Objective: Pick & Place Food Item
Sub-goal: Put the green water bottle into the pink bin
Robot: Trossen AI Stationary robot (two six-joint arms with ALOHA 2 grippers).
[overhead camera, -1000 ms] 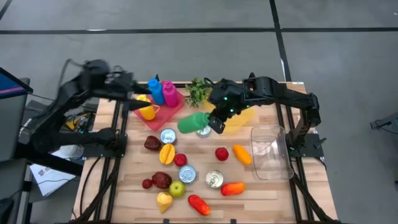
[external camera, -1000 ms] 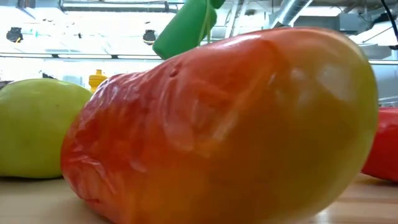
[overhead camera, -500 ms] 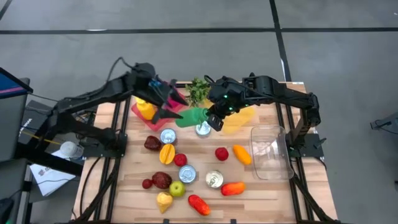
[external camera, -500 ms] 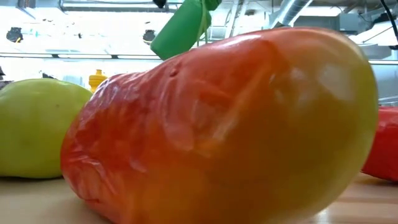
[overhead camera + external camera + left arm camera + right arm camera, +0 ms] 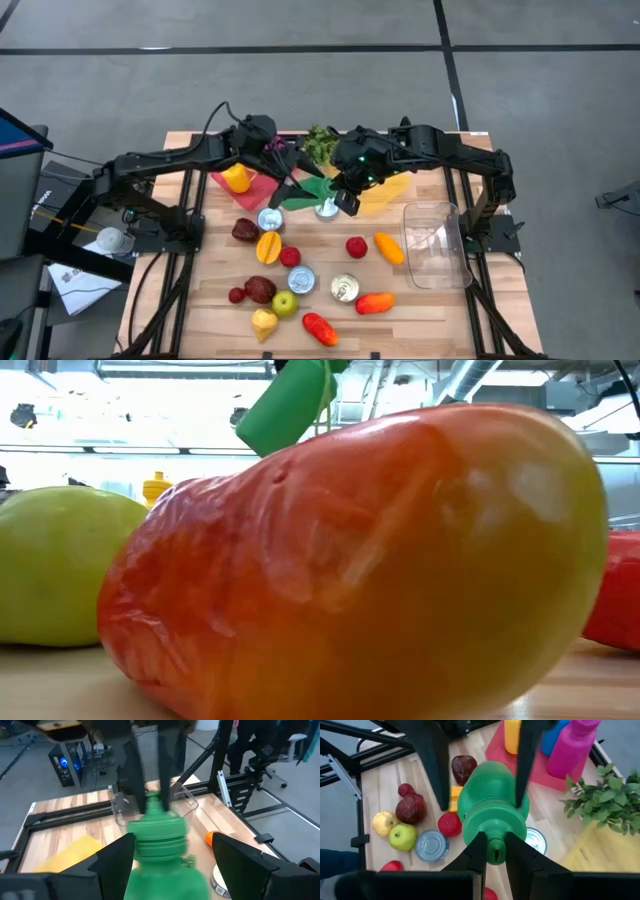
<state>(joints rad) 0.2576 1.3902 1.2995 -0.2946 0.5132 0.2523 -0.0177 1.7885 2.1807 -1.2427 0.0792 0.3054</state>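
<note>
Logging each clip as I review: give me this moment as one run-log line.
phase: handover mid-air | right gripper: shut on green bottle by its cap | left gripper: open, fingers either side of bottle body | below: silver can

Bottle (image 5: pixel 305 192) above can (image 5: pixel 326 208), between left hand (image 5: pixel 291 186) and right hand (image 5: pixel 342 190).
</note>
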